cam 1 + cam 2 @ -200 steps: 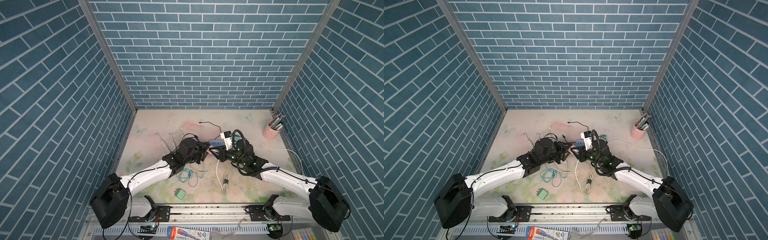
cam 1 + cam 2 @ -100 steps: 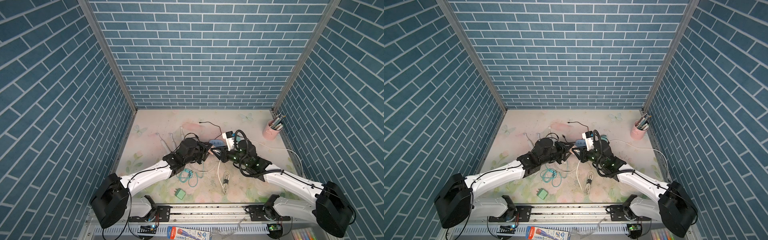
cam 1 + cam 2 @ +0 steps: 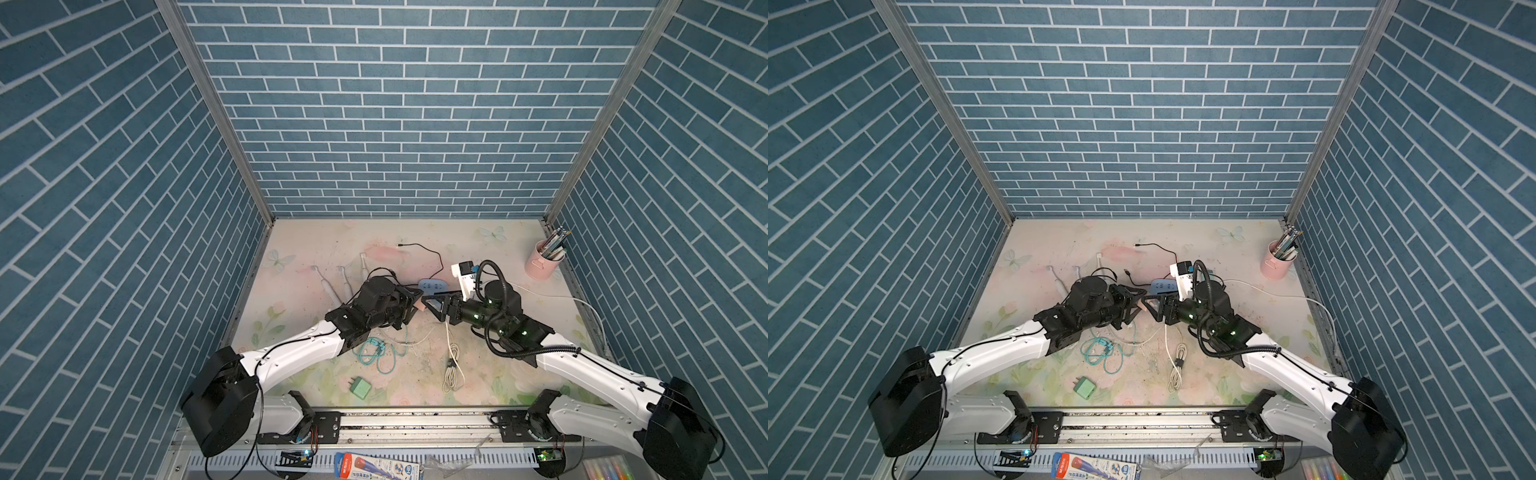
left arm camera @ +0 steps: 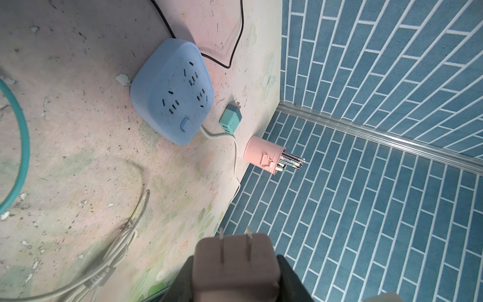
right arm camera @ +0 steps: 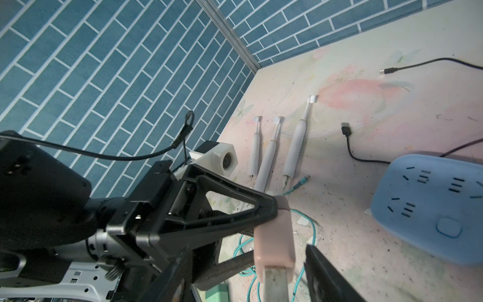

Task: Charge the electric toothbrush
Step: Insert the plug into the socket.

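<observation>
A: Where is the toothbrush?

B: Three toothbrushes lie side by side on the tabletop, close to my left arm. I cannot tell which one is meant.

A: And your tools?

B: My left tool is clamped on the pink plug, prongs pointing outward. My right tool stands open with a jaw on each side of the plug, not gripping it.

A: How will it handle?

B: Light, hard and smooth, I judge — it could twist. Hold its flat sides, clear of the prongs. Take a toothbrush by its thick handle.
</observation>
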